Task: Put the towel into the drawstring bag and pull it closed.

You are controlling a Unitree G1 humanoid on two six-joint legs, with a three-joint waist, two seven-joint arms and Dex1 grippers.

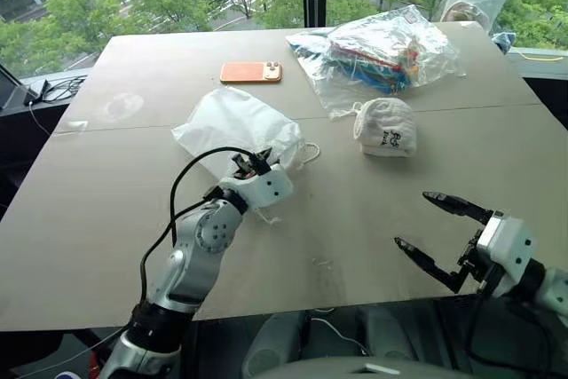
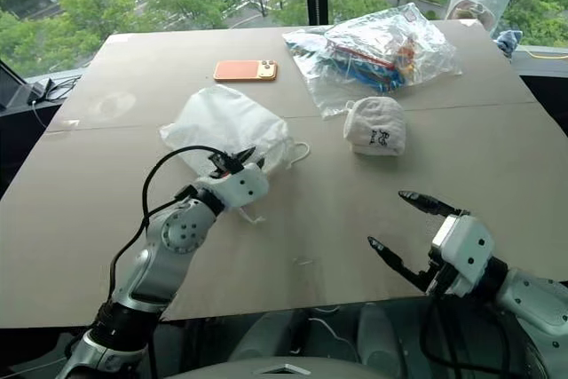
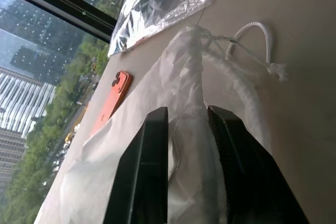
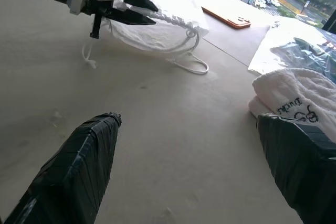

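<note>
Towel (image 1: 385, 127) sits on the table (image 1: 106, 219) at about 1 o'clock from the table's middle, well apart from the bag (image 1: 238, 127), which lies left of centre with its gathered mouth and cord loop toward the towel. Your left gripper (image 1: 257, 164) has its fingers pinched nearly together on the bag's thin fabric just behind the mouth; the left wrist view shows the fabric bunched between them. Your right gripper (image 1: 431, 230) hangs over the near right part of the table with its fingers spread wide and nothing in them, the towel beyond it at roughly 11 o'clock.

Judging by this, you are securing the bag so the mouth can be opened. Hold only the top layer if you can; gripping both layers would keep the mouth shut. Lift gently, since the sack is light and will drag. Then bring the right gripper to the towel and take it across the middle of the bundle, since it is soft.

A clear plastic bag (image 1: 377, 55) of coloured items lies just behind the towel at 12 o'clock, nearly touching it, so approach from the near side. An orange phone (image 1: 251, 72) lies beyond the bag, clear of the path.
</note>
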